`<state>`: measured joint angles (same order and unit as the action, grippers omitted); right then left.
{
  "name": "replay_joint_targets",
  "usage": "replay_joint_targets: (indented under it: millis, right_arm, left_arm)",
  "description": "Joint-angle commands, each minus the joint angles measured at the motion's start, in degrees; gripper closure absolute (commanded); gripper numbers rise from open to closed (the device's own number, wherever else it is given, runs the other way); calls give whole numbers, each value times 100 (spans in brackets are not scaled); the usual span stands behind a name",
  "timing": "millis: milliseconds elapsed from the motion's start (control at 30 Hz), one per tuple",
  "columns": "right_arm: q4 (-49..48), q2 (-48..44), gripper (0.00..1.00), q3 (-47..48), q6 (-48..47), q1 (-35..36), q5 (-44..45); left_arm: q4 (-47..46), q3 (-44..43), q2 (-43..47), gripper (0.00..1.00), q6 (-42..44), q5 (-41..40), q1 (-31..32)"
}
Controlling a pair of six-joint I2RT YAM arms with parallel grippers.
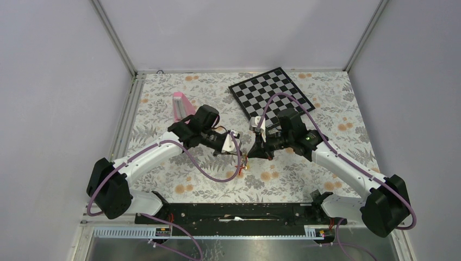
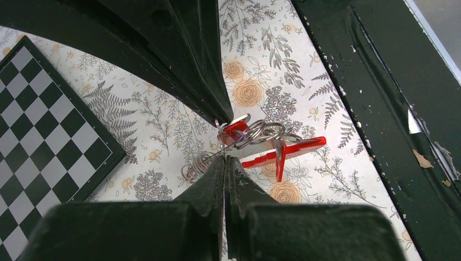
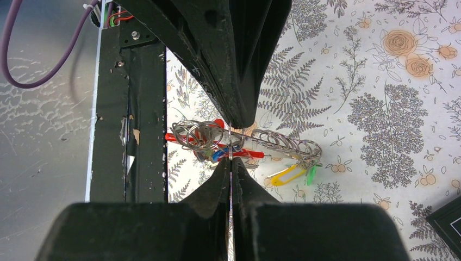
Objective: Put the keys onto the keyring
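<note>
Both grippers meet over the middle of the table, shut on one hanging bunch (image 1: 244,165). In the left wrist view my left gripper (image 2: 224,159) pinches a thin wire ring; just beyond hang split rings (image 2: 265,131), a long red strip (image 2: 293,148) with grey metal alongside, possibly the keyring, and a wire coil (image 2: 195,166). In the right wrist view my right gripper (image 3: 231,159) pinches a ring among stacked rings (image 3: 200,134), with red (image 3: 249,154), blue (image 3: 218,155), yellow (image 3: 287,175) and green (image 3: 311,174) key tags below. The left gripper (image 1: 237,150) and right gripper (image 1: 254,151) nearly touch.
A black-and-white chessboard (image 1: 272,95) lies at the back right. A pink block (image 1: 181,103) lies at the back left. The black base rail (image 1: 234,212) runs along the near edge and shows in the left wrist view (image 2: 375,109) and the right wrist view (image 3: 130,109).
</note>
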<state>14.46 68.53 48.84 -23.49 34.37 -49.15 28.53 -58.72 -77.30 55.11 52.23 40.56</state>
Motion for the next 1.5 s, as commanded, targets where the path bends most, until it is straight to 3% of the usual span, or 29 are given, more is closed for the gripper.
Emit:
replay_joint_targets:
  millis: [0, 1467]
  right_arm:
    - [-236, 21, 100, 91, 46, -52, -121]
    - [-401, -91, 100, -303, -113, -238, -117]
  left_arm:
    - [-217, -21, 172, 100, 102, 385, 13]
    - [-217, 29, 283, 100, 309, 585, -45]
